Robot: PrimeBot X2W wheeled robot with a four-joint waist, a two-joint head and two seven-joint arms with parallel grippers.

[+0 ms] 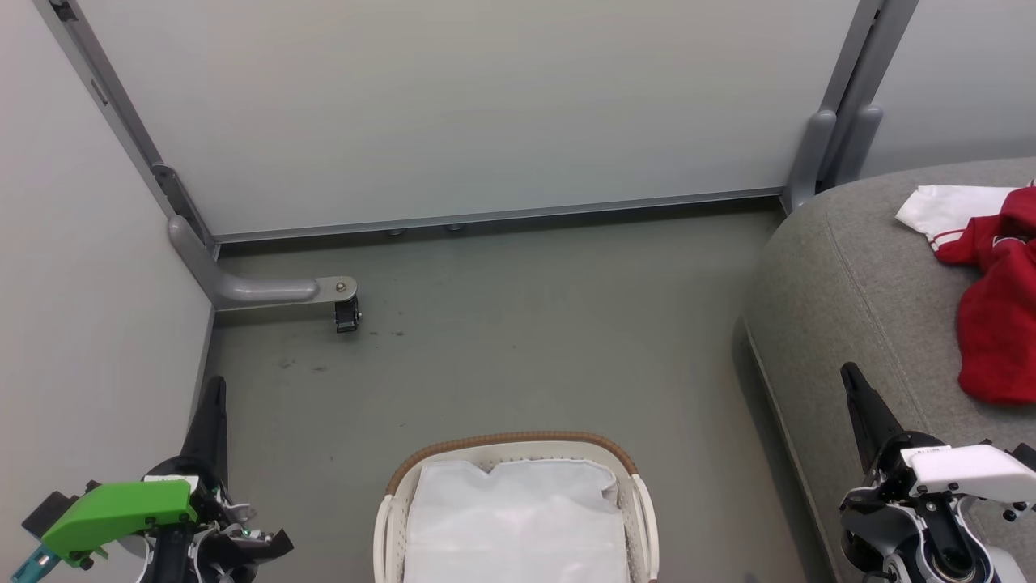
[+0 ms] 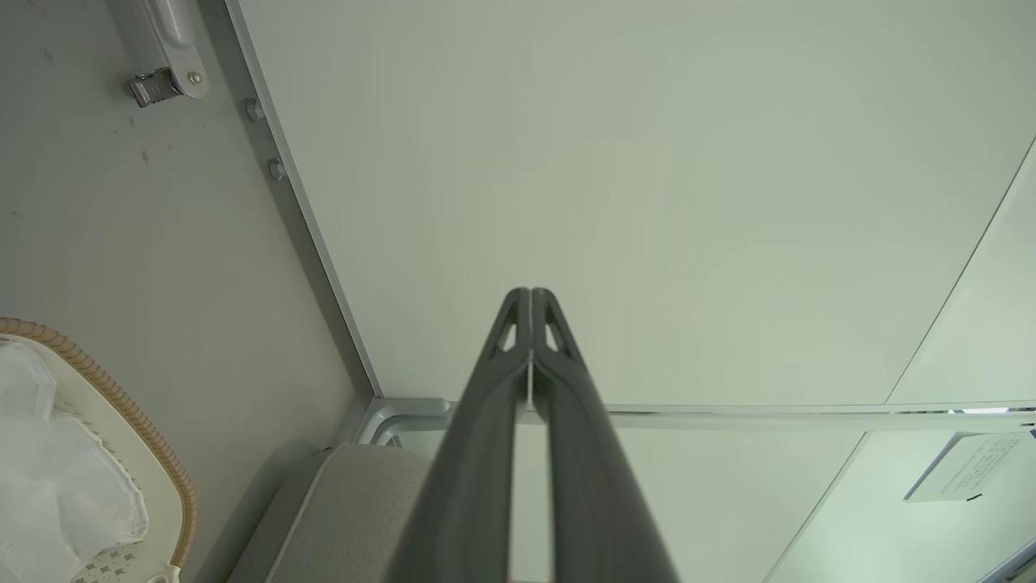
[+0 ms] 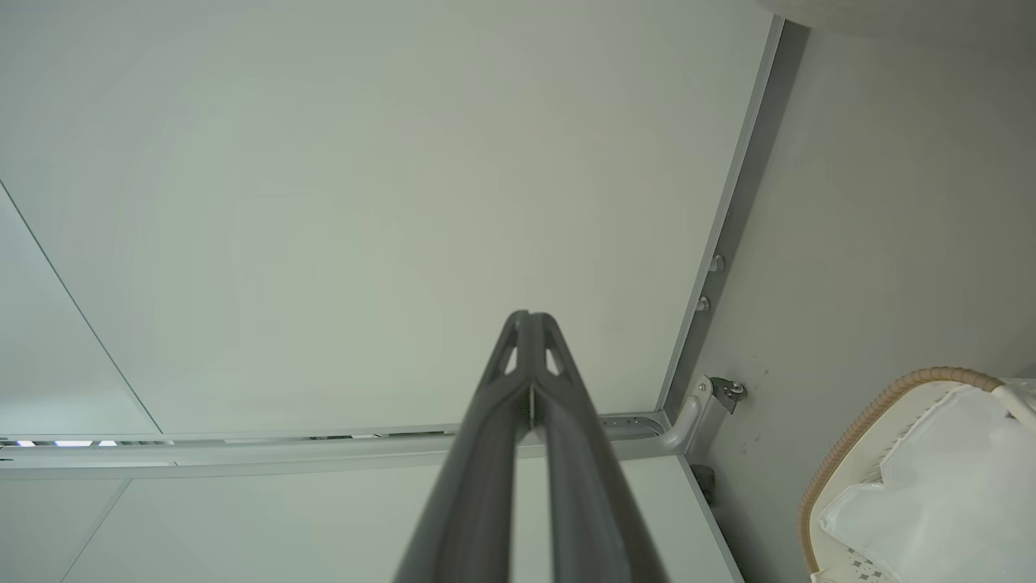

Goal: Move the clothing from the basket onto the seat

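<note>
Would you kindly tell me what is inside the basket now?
A crumpled white liner lines the basket; nothing red shows on it. Whatever lies beneath the liner is covered, and the basket's near end is out of frame.

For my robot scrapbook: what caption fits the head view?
Red clothing lies on the grey seat; the basket holds its white liner; left gripper and right gripper shut.

The basket (image 1: 518, 438) stands on the floor (image 1: 526, 340) at the near middle, with a liner (image 1: 518, 518) in it. The seat (image 1: 842, 283) lies to its right, apart from it, and the clothing (image 1: 995, 324) lies on the seat toward its far right. A wall panel (image 1: 486, 113) runs behind both, with a caster (image 1: 346, 314) before it at the far left.
</note>
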